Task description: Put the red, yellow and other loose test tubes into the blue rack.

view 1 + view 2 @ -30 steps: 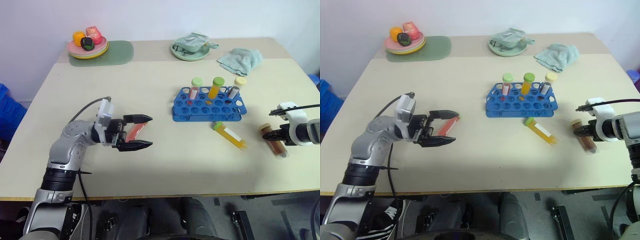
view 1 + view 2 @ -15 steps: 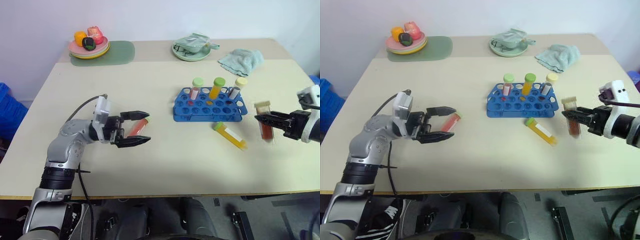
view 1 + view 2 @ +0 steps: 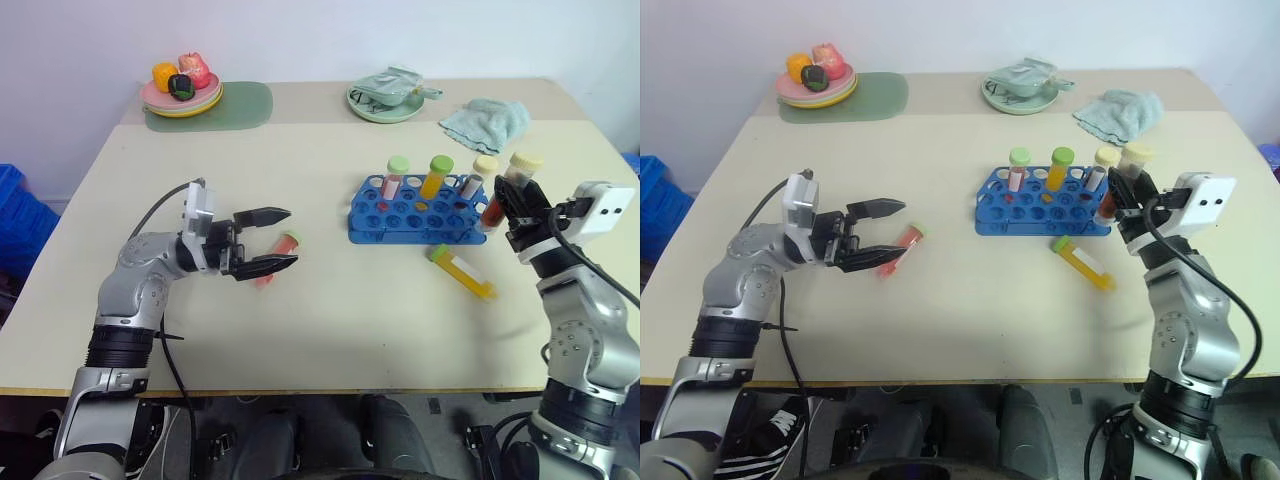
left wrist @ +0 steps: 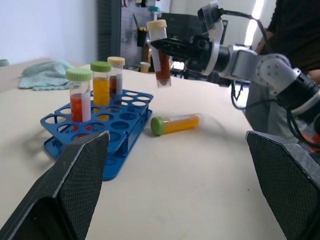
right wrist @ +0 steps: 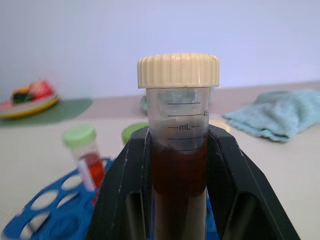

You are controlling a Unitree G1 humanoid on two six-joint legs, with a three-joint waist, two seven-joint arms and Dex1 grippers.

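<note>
Two end effectors: right end effector (image 3: 515, 205) pinches a ribbed-cap brown tube (image 5: 178, 165) upright beside the glossy, hole-studded blue rack (image 3: 420, 212); left end effector (image 3: 280, 238) gapes wide, empty.

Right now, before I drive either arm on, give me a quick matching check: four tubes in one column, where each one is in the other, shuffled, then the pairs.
Tubes:
1. brown tube with cream cap
2. yellow tube with green cap
3. red tube near the left hand
4. orange tube with green cap

Places:
A. standing in the blue rack
B. lying on the table, just in front of the rack
C. held upright in the right hand, off the table
D. lying on the table below open fingers

Pairs: 1-C, 2-B, 3-D, 4-A
</note>
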